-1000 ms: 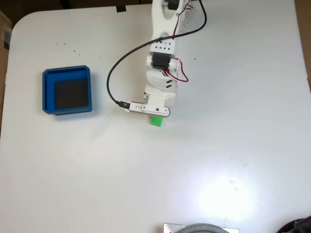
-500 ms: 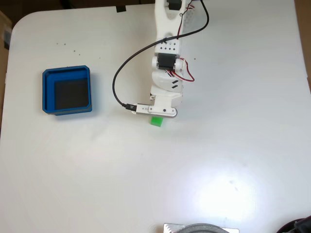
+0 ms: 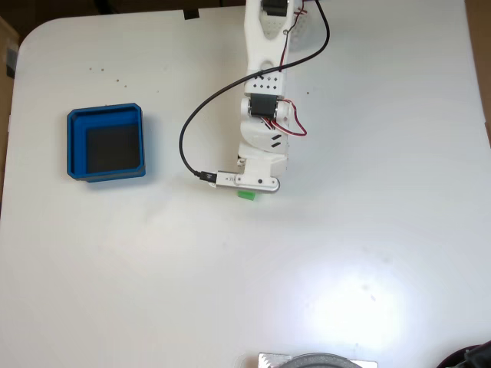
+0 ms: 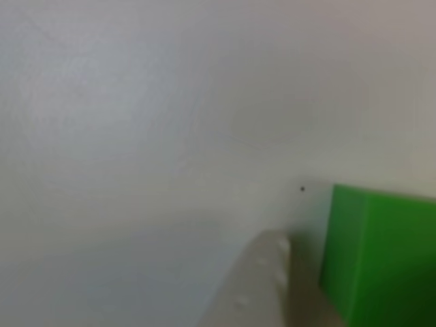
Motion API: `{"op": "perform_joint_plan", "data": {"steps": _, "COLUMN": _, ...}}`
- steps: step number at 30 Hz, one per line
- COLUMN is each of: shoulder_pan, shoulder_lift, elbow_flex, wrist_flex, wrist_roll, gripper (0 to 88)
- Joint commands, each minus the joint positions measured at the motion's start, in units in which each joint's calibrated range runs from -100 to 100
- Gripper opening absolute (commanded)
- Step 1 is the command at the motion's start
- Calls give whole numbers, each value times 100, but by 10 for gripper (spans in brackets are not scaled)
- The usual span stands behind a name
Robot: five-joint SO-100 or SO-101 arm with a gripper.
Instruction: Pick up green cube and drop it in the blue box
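The green cube (image 3: 246, 195) lies on the white table near the middle, and only its lower edge peeks out from under the white arm's wrist. My gripper (image 3: 248, 191) hangs straight over it, its fingers hidden by the wrist in the fixed view. In the other view, one white fingertip (image 4: 267, 272) stands close on the left of the cube (image 4: 381, 259), with a narrow gap between them; the second finger is out of frame. The blue box (image 3: 106, 142), with its dark floor, sits far to the left and holds nothing.
A black cable (image 3: 192, 123) loops from the arm to the left of the wrist. A grey round object (image 3: 318, 360) pokes in at the bottom edge. The table's rounded left corner (image 3: 31, 38) is near the box.
The wrist has shifted slightly right and come down over the cube, covering more of it. The cube and box have not moved.
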Motion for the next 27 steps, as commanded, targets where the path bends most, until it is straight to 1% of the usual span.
{"op": "perform_joint_plan", "data": {"steps": 1, "shoulder_pan": 20, "shoulder_lift": 69, "elbow_flex": -381, "wrist_flex": -230, "wrist_roll": 0, "gripper": 278}}
{"op": "perform_joint_plan", "data": {"steps": 17, "shoulder_pan": 35, "shoulder_lift": 186, "elbow_flex": -336, "wrist_flex": -165, "wrist_roll": 5, "gripper": 276}}
{"op": "perform_joint_plan", "data": {"steps": 25, "shoulder_pan": 35, "shoulder_lift": 136, "elbow_flex": -336, "wrist_flex": -165, "wrist_roll": 15, "gripper": 267}}
{"op": "perform_joint_plan", "data": {"steps": 27, "shoulder_pan": 28, "shoulder_lift": 136, "elbow_flex": -336, "wrist_flex": -165, "wrist_roll": 5, "gripper": 253}}
